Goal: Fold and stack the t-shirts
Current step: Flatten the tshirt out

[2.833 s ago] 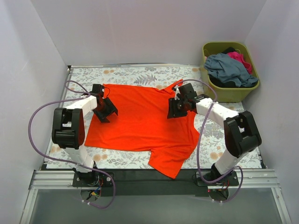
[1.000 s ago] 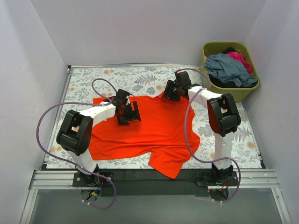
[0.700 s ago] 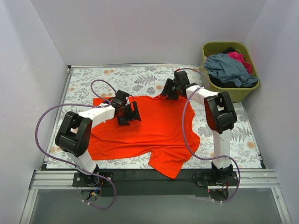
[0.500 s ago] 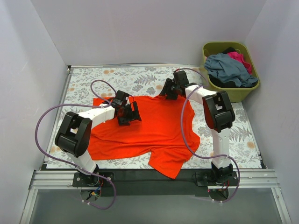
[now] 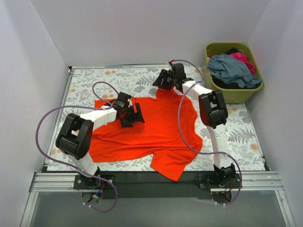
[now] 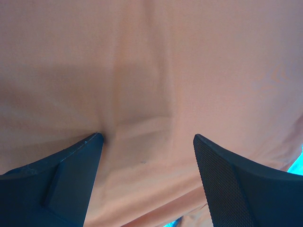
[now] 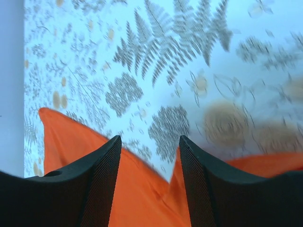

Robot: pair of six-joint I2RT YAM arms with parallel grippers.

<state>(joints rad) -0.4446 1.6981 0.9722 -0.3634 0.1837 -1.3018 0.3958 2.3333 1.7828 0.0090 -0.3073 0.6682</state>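
Note:
A bright orange-red t-shirt (image 5: 156,127) lies spread and slightly rumpled on the floral table (image 5: 118,78), one corner hanging toward the near edge. My left gripper (image 5: 134,116) rests on its left half. In the left wrist view its gripper (image 6: 147,139) is open, with flat orange cloth (image 6: 151,71) filling the gap between the fingertips. My right gripper (image 5: 161,81) is at the shirt's far edge. In the right wrist view this gripper (image 7: 149,142) is open, with the cloth's edge (image 7: 142,198) lying between the fingers. More t-shirts, grey-blue (image 5: 232,68), magenta (image 5: 242,59) and dark (image 5: 227,84), are piled in the basket.
An olive-green plastic basket (image 5: 236,97) stands at the back right corner. White walls close in the table on three sides. Purple cables loop from both arms over the table. The floral tabletop (image 7: 189,71) shows beyond the shirt's far edge.
My right gripper has slid toward the far left along the shirt's far edge, and the cloth's peak there has crept farther back. The left gripper has moved to the right along the shirt.

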